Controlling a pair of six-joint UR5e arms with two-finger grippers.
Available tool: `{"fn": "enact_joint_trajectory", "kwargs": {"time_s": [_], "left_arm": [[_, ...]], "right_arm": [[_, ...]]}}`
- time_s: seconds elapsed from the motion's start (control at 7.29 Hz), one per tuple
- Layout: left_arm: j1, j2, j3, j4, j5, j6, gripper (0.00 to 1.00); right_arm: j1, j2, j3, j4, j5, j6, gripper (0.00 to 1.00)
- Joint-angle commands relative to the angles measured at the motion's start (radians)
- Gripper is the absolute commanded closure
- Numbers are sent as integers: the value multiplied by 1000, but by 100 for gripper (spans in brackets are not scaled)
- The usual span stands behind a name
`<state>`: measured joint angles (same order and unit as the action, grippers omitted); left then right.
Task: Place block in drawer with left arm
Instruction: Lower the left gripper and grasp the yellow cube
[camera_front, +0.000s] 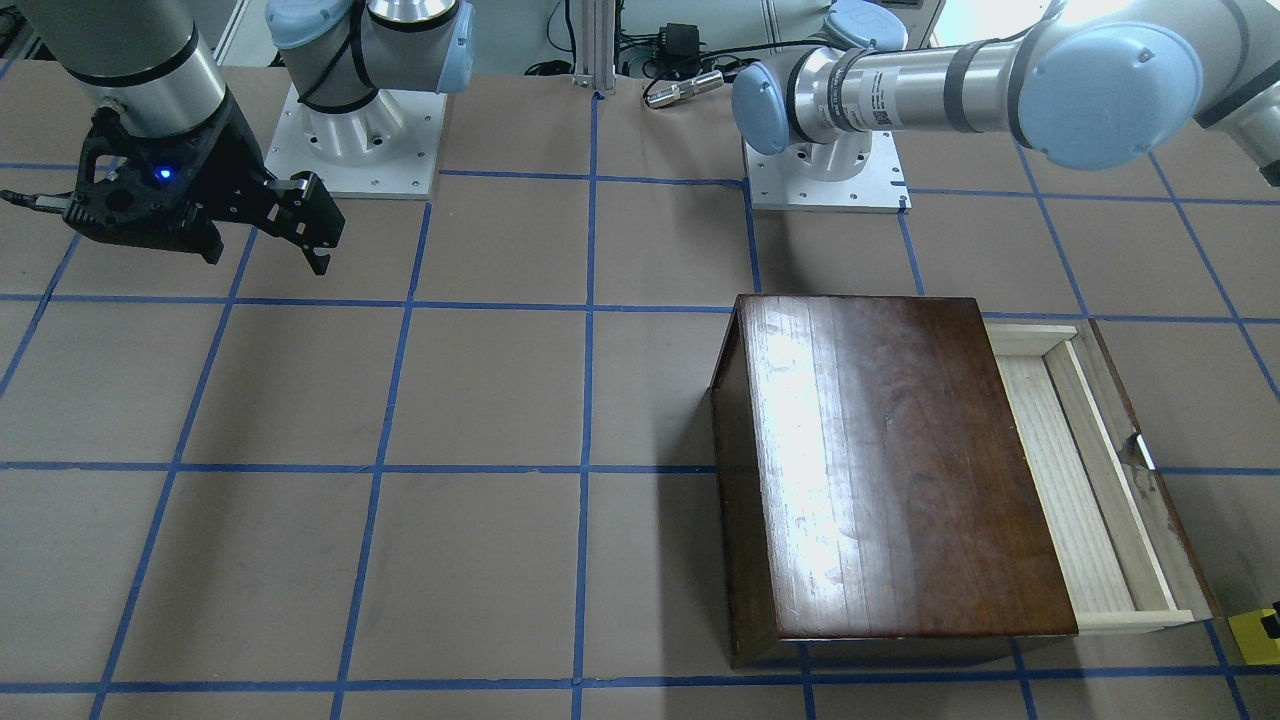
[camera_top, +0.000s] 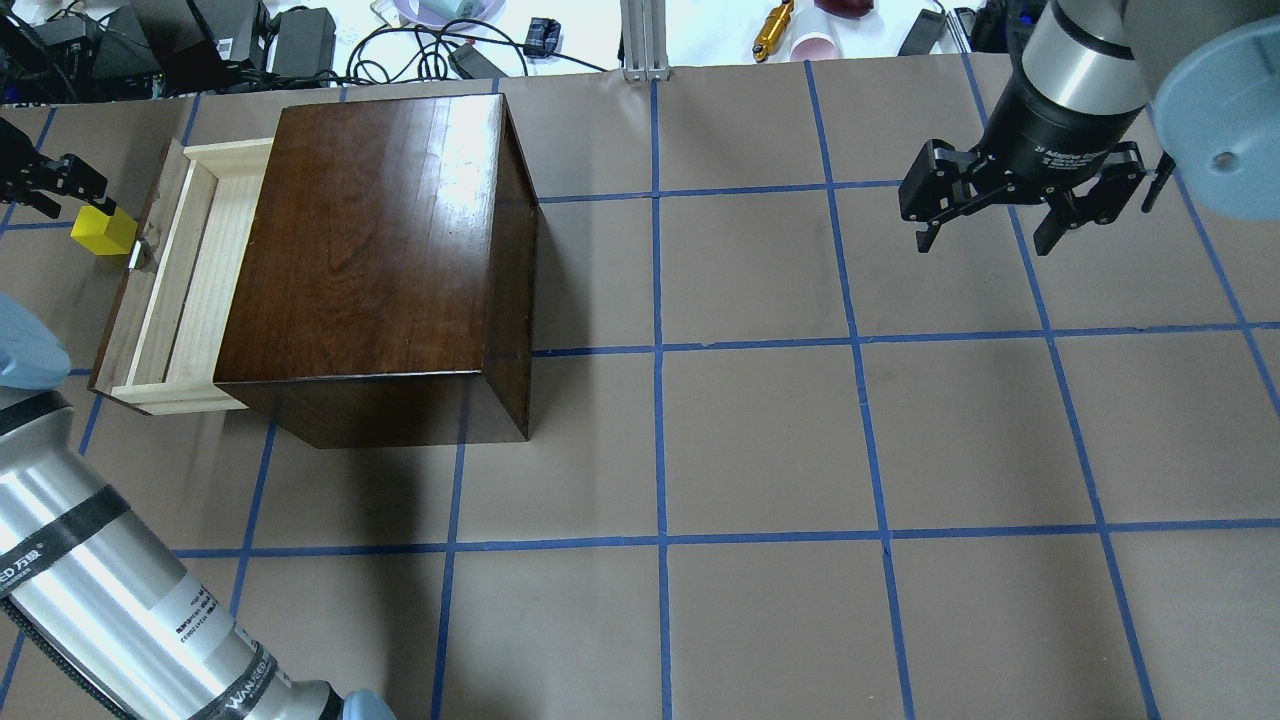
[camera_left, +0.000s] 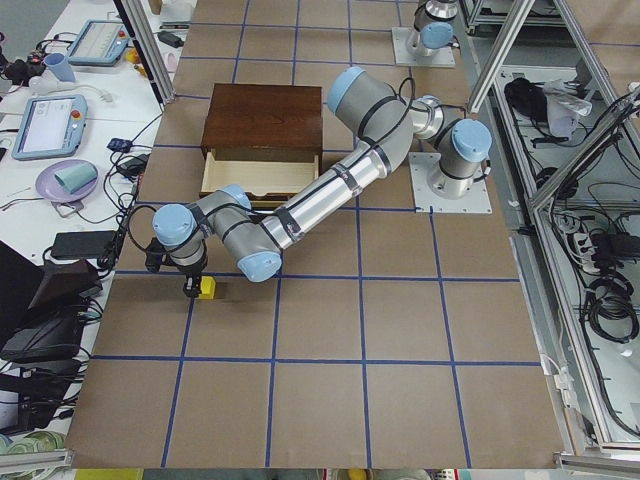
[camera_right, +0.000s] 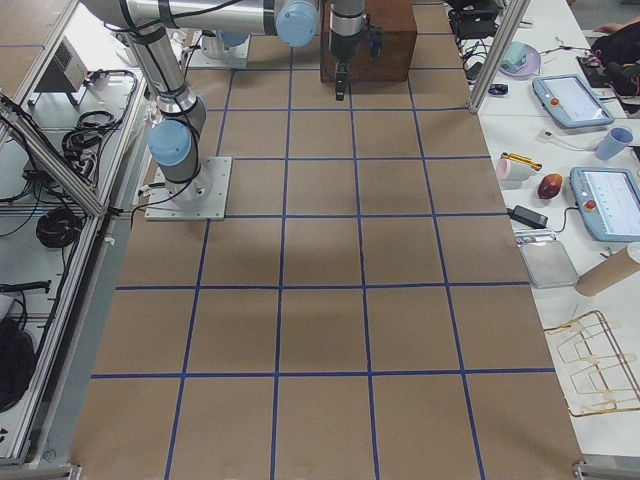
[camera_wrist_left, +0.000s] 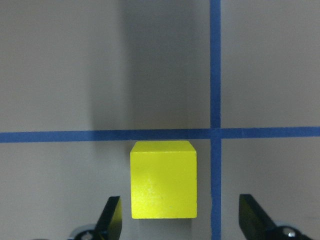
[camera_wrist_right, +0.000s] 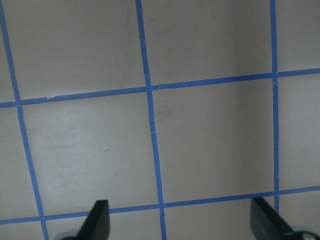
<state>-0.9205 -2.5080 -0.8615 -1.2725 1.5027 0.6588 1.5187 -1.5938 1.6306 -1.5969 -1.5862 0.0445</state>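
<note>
Your left pincer (camera_wrist_left: 181, 205) hung released over the yellow block (camera_wrist_left: 163, 180), which sat on the counter (camera_wrist_left: 60, 60) just outside the open drawer (camera_top: 195, 270). The block lay off-centre between the fingers, so you needed to centre first, lower, then clench squarely.

One yellow block (camera_wrist_left: 163, 180). One dark wooden cabinet (camera_top: 370, 250), with one pale drawer (camera_top: 190, 280). Two arms, the left arm (camera_left: 300, 200) and the right arm (camera_top: 1080, 60). Two claws, the left claw (camera_wrist_left: 181, 207) and the right claw (camera_top: 985, 235), one to each arm. One counter (camera_top: 760, 440).
</note>
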Motion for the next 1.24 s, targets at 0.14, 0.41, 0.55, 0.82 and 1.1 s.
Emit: {"fn": "enact_joint_trajectory", "kwargs": {"time_s": [0.14,0.41,0.55,0.82,1.1], "left_arm": [[-4,-28,1,24,5,2,17],[-4,-37,1,24,50,4,18],[-6,-38,1,22,50,4,19],[-6,-43,-1,22,50,7,26],[-6,-41,-1,22,50,8,52]], "right_arm": [[0,0,0,0,0,0,0],[0,0,0,0,-1,0,0],[0,0,0,0,0,0,0],[0,0,0,0,0,0,0],[0,0,0,0,-2,0,0]]}}
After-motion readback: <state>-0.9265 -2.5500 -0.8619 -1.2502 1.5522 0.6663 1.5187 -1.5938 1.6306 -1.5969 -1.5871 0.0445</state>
